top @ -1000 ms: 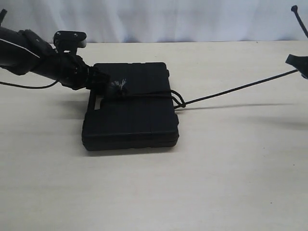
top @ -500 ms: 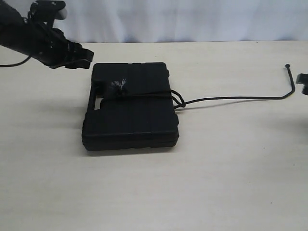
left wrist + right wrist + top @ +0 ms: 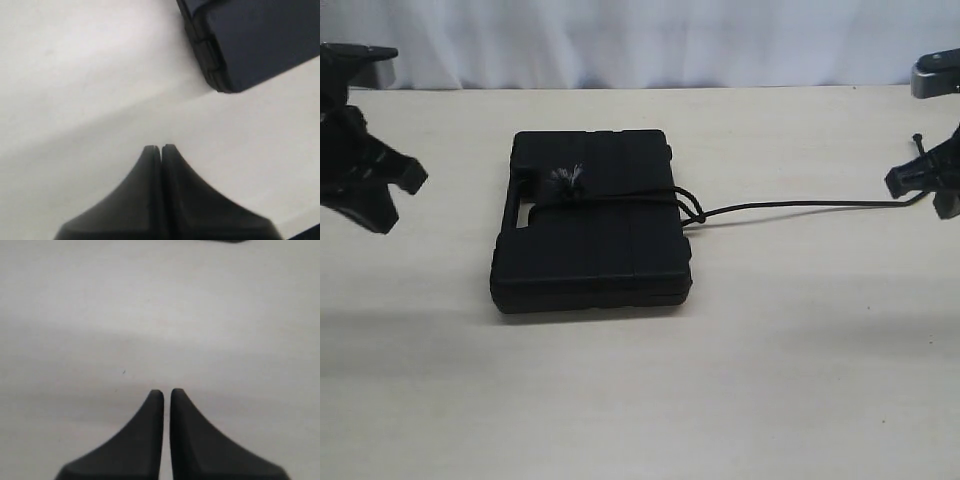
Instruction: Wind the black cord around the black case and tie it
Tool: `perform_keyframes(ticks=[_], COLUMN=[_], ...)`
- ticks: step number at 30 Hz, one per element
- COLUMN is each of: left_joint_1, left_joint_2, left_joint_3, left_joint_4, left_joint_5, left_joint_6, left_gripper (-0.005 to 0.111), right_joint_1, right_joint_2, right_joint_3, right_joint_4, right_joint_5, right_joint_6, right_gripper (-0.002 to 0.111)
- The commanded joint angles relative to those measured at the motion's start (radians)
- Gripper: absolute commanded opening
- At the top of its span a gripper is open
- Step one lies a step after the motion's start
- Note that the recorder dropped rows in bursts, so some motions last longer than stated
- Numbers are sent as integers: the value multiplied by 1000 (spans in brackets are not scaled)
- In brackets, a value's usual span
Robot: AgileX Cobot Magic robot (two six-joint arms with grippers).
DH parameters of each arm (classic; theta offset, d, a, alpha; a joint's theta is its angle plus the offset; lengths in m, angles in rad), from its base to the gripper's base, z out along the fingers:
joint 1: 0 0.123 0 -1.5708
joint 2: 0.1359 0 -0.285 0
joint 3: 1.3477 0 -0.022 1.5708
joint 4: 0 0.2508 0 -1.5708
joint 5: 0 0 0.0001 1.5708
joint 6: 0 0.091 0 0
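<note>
The black case (image 3: 590, 235) lies flat in the middle of the table. The black cord (image 3: 800, 206) crosses its lid, with a frayed knot (image 3: 567, 179) near the handle slot and a knot (image 3: 693, 209) at the case's right edge. Its free end trails right along the table to a small knob (image 3: 917, 138). My left gripper (image 3: 390, 195) hovers well left of the case, shut on nothing (image 3: 161, 146); a case corner (image 3: 250, 40) shows in its wrist view. My right gripper (image 3: 920, 182) hovers high above the table at the far right, fingers nearly together with nothing between them (image 3: 167, 390).
A pale wooden table (image 3: 640, 400) carries everything, with a white curtain (image 3: 650, 40) behind its far edge. Bare table lies in front of the case and on both sides of it.
The left gripper has pulled away from the case's handle end to the far left. The right gripper let go of the taut cord, which now lies slack on the table.
</note>
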Motion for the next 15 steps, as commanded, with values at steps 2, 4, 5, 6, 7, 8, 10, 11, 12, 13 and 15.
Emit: perform_keyframes(ticks=[2, 4, 5, 6, 7, 8, 10, 11, 12, 13, 15], left_joint_1=[1, 1, 1, 1, 1, 1, 1, 1, 1, 1, 1], left_joint_2=[-270, -380, -446, -499, -567, -638, -778, -847, -901, -966, -1080], left_joint_3=[193, 260, 289, 310, 337, 364, 417, 448, 480, 513, 577], left_joint_4=[9, 5, -2, -4, -6, -8, -10, -14, -22, -34, -62], left_joint_5=[-84, -130, -159, -184, -217, -254, -332, -385, -439, -498, -619], left_joint_6=[-20, -20, -20, -20, -20, -20, -20, -20, -20, -18, -18], left_gripper=[0, 0, 0, 0, 0, 0, 0, 0, 0, 0, 0], right_joint_1=[100, 114, 120, 121, 121, 121, 121, 121, 121, 121, 121], right_joint_2=[-106, -155, -188, -227, -271, -321, -432, -504, -579, -640, -779], right_joint_3=[77, 121, 150, 181, 214, 251, 335, 386, 434, 467, 533], right_joint_4=[15, 15, 15, 18, 20, 20, 20, 20, 20, 20, 20], right_joint_5=[143, 130, 111, 85, 47, -4, -152, -245, -329, -389, -509], right_joint_6=[7, 43, 51, 54, 54, 59, 83, 83, 81, 81, 81], right_gripper=[4, 4, 4, 4, 4, 4, 4, 4, 4, 4, 4])
